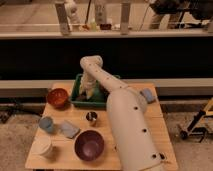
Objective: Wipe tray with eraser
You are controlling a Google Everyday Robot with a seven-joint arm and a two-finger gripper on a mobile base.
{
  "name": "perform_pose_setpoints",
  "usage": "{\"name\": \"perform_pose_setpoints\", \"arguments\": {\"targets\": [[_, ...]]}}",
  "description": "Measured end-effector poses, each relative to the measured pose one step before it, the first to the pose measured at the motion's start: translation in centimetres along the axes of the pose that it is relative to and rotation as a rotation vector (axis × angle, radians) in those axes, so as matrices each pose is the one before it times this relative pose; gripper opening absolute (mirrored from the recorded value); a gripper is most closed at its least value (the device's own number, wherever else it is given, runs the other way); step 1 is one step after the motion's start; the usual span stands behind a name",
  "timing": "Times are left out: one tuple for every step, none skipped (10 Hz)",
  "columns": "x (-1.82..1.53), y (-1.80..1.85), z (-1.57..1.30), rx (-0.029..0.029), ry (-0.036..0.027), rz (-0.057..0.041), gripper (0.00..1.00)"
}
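Camera view shows the green rectangular plastic tray (76,98) at the far side of the wooden counter (67,114), with the white arm's tool (89,93) lowered inside it. The tool is narrow; whether it is holding anything cannot be told. Left of the tray sits an orange-red bowl (57,97), just in front a small metal cup (91,118), and farther in front a purple bowl (89,145).

Green tray (80,103): smooth plastic, slight sheen. Gripper (89,93), down inside the tray, looks pale and matt. Arm (125,117) shell: white, smooth hard plastic. Table (75,115): light wood, matt. Small cup (91,117): shiny metal. Purple bowl (90,145): smooth, dull. Grey-blue pad (69,129): soft-looking, matt.
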Motion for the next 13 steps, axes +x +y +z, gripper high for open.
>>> {"name": "perform_pose_setpoints", "arguments": {"targets": [[0.376, 0.962, -0.148, -0.00229, -0.00288, 0.00509, 0.0], [0.824, 1.242, -0.213, -0.00028, -0.00922, 0.01356, 0.0], [0.892, 1.071, -0.247, 0.00078, -0.00778, 0.01792, 0.0], [1.037, 1.045, -0.288, 0.00089, -0.00454, 0.02116, 0.0], [1.007, 0.749, -0.214, -0.00109, 0.00105, 0.02171, 0.0], [0.349, 0.04, 0.062, 0.00109, -0.00365, 0.01231, 0.0], [0.69, -0.258, -0.012, 0.00172, 0.00018, 0.02161, 0.0], [0.504, -0.572, -0.033, 0.00556, 0.00022, 0.01551, 0.0], [0.145, -0.439, -0.16, 0.00463, 0.00174, 0.00362, 0.0], [-0.529, -1.275, -0.098, 0.00861, 0.00136, -0.00653, 0.0], [-0.743, -1.293, 0.021, 0.00577, 0.00205, -0.01085, 0.0], [-0.523, -0.858, -0.021, 0.00498, 0.00048, -0.00749, 0.0], [-0.817, -1.067, 0.124, 0.00338, -0.00127, -0.01198, 0.0]]}}
